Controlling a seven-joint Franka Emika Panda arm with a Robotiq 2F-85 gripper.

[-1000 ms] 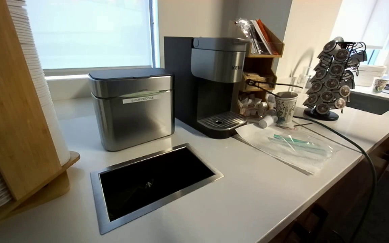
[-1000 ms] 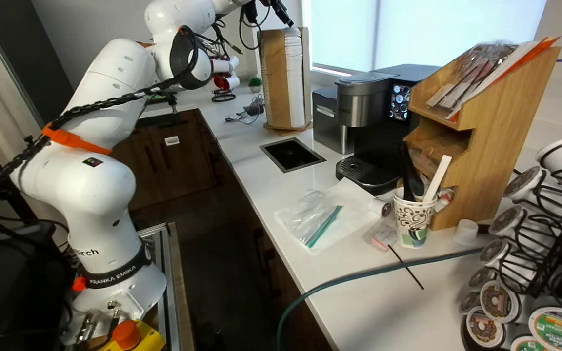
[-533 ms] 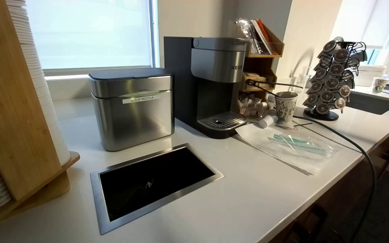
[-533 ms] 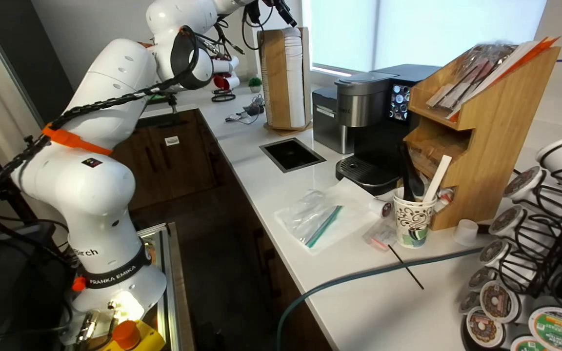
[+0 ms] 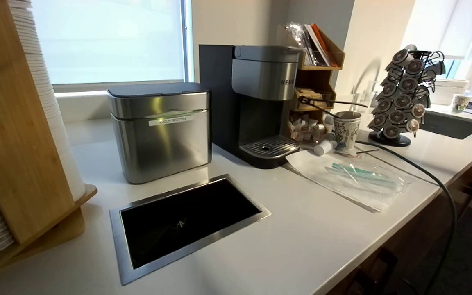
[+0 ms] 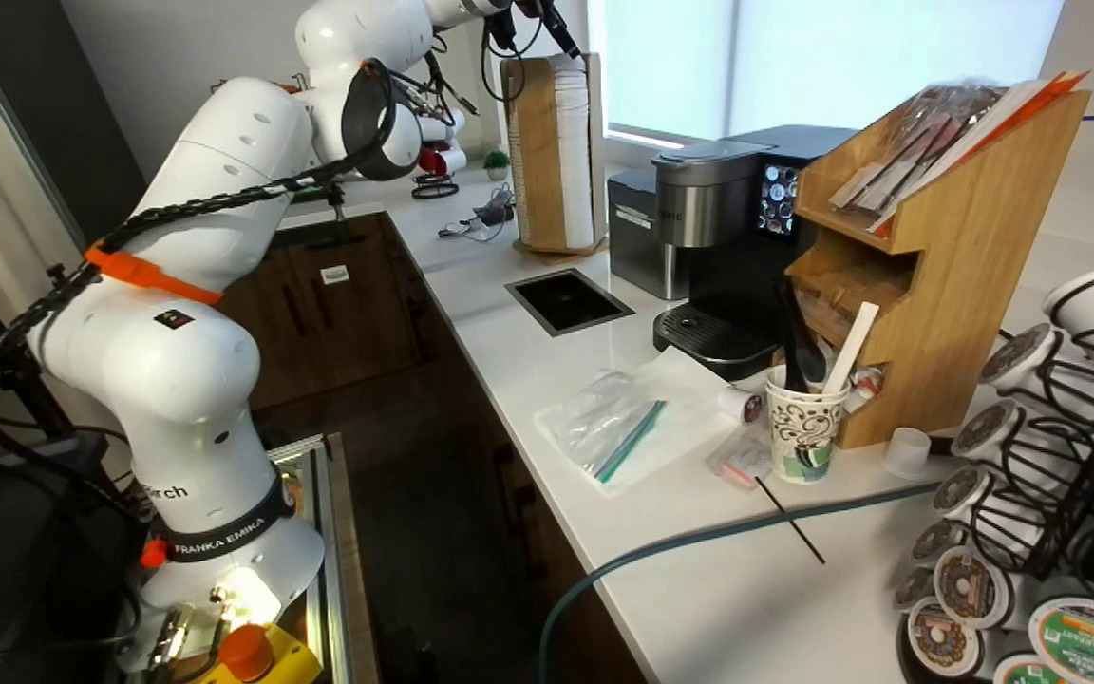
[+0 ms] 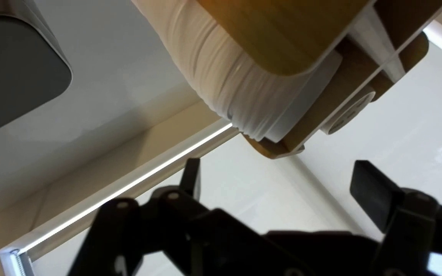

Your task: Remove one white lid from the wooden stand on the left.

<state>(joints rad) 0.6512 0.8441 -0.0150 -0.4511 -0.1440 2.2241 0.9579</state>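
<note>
The wooden stand [image 5: 19, 123] is at the left edge of an exterior view, with its top cut off. It shows whole in an exterior view [image 6: 537, 152] at the far end of the counter. A tall stack of thin white lids [image 5: 45, 78] fills one side of it; the stack also shows in an exterior view [image 6: 573, 152]. In the wrist view the stand [image 7: 286, 34] and lids [image 7: 221, 65] lie above the fingers, apart from them. My gripper [image 7: 278, 174] is open with nothing between its fingers. In an exterior view the gripper [image 6: 561, 36] is at the stand's top, beside the lid stack's upper end.
A steel bin [image 5: 166, 139] stands beside the stand, near a counter opening [image 5: 123, 246]. A coffee maker [image 5: 268, 78], a small wooden rack [image 6: 974, 285], a paper cup [image 6: 805, 427] and a pod carousel [image 5: 402, 94] stand further along. The window [image 6: 822, 66] is behind the stand.
The arm and gripper have moved a little to the right in an exterior view, with the fingertips slightly lower at the stand's top. The stand and lids have not visibly moved.
</note>
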